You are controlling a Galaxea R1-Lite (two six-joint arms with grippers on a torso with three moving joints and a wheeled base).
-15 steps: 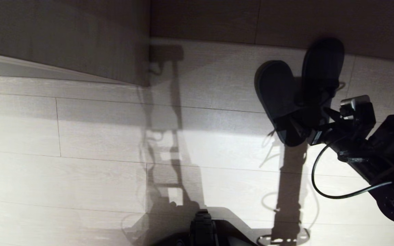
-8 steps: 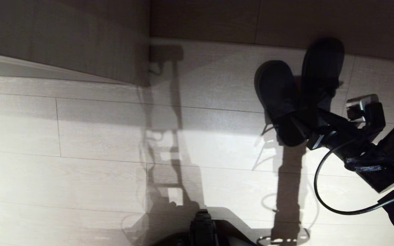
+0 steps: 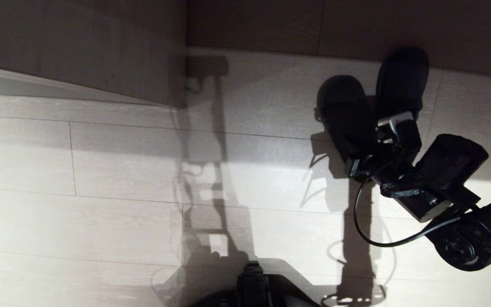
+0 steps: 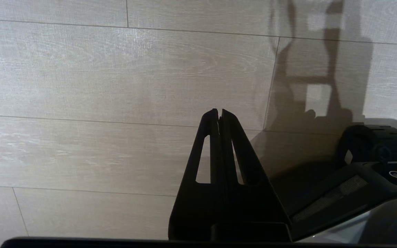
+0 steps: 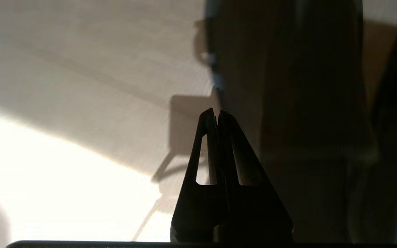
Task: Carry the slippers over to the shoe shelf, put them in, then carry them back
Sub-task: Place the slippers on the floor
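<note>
- Our right gripper (image 5: 216, 115) has its fingers pressed fully together; nothing is seen between them. It sits low at the near end of the slippers (image 3: 348, 115), just beside the left one; we cannot tell if it touches.
- Our left gripper (image 4: 218, 113) is also closed and empty, hanging over the bare wooden floor (image 3: 100, 204).
- The slippers lie side by side on the floor, near the beige wood-grain panel (image 3: 271, 25) behind them.
- Wide free floor lies to their left.

slippers (image 3: 371, 108) side by side on floor (image 3: 100, 170), right pincer (image 3: 358, 164) beside them
</note>
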